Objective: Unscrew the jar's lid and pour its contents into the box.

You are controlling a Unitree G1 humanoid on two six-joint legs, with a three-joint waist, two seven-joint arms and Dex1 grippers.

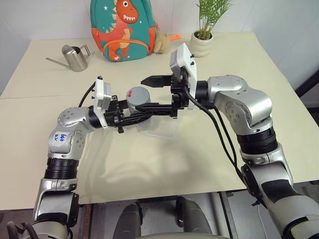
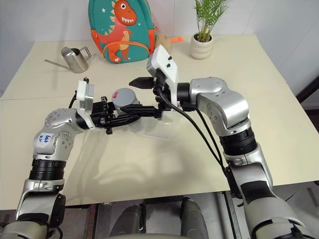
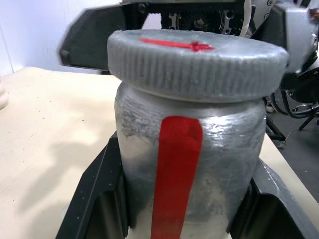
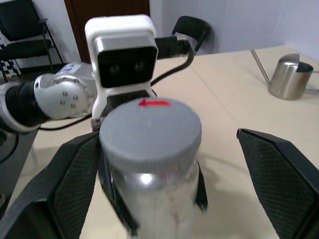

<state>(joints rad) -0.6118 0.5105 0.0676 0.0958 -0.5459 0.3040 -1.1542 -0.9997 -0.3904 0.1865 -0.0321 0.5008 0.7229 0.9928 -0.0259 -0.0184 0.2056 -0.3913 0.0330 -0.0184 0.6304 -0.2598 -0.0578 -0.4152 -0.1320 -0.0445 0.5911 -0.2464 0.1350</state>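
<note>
Grey lid between spread right pincer fingers, clear gap only on the right side.

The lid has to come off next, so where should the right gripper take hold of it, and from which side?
Probably by its ribbed rim. The lid sits flat on the upright jar, which the left gripper clamps lower on the body, leaving the cap free. The right gripper is level with it, fingers open on either side; closing across the rim suits twisting.
</note>
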